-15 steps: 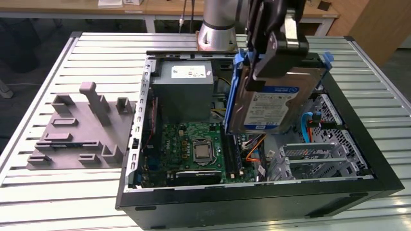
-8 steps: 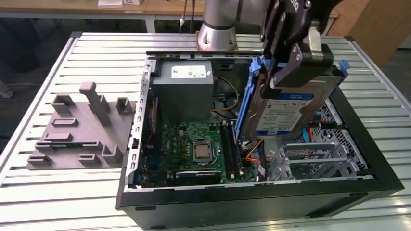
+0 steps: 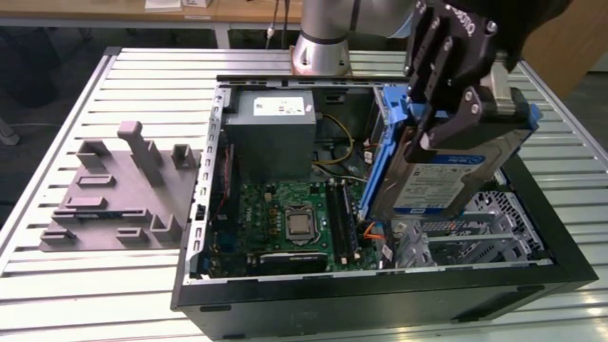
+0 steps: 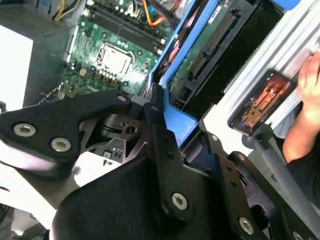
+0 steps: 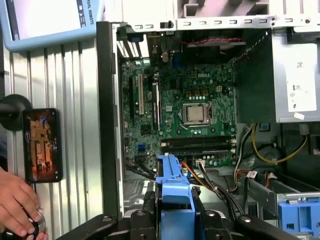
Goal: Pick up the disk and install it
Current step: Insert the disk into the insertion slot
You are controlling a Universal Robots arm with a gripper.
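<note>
In the exterior view, a grey moulded fixture (image 3: 119,189) lies flat on the slatted metal table (image 3: 57,285) at the exterior view's left, just beside the open computer case (image 3: 380,299). Inside the case, the grey power supply (image 3: 270,132) sits toward the back, with the green motherboard (image 3: 285,214) in front of it. Further to the exterior view's right, the claw (image 3: 465,128) comes down from above, its fingers closed tight on the disk (image 3: 442,182). The disk hangs clear of the case floor and is steeply tilted, almost on edge. Its blue-and-white label faces the camera and the blue bracket runs along its edges. Its lower end is just above the perforated metal drive cage (image 3: 485,228) in the case's near corner. In the first wrist view, a person's hand (image 5: 17,207) rests on the table outside the case, near a phone (image 5: 42,145).
</note>
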